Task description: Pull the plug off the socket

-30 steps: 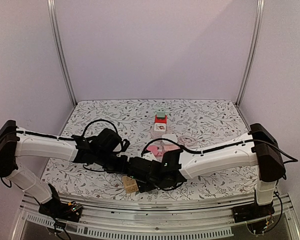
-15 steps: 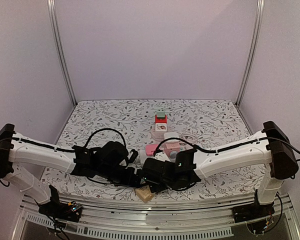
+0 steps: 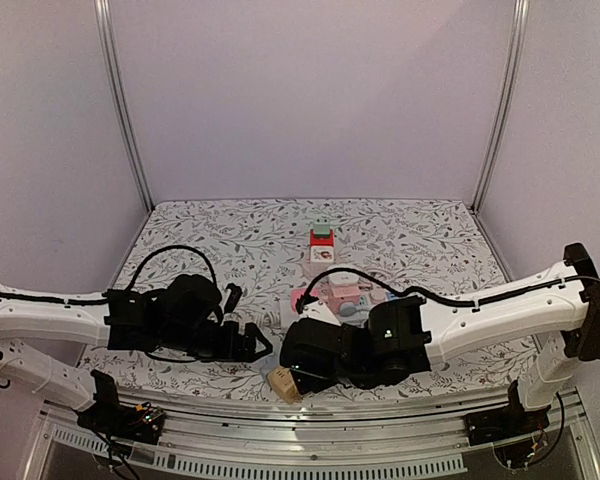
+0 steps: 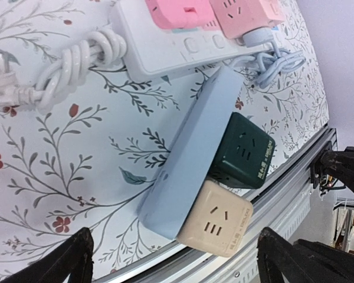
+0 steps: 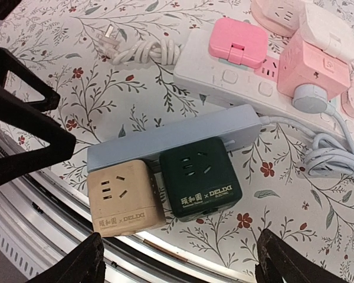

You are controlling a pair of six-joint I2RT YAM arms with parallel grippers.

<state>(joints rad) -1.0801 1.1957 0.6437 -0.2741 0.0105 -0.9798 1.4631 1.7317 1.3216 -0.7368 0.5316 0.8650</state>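
Blue socket (image 5: 177,132) diagonal, beige plug (image 5: 123,197) apparently jutting nearward, left end effector (image 4: 177,259) and right end effector (image 5: 180,262) open, empty

A lab booth: aluminium posts (image 3: 122,100), blank walls (image 3: 310,90), floral table (image 3: 420,230).

The socket strip (image 5: 183,132) lies before the extension board (image 5: 197,68).

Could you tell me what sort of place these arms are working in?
Most likely a lab robot test cell: blank walls on aluminium posts, a floral-covered table, and power strips with cube adapters laid out as props.
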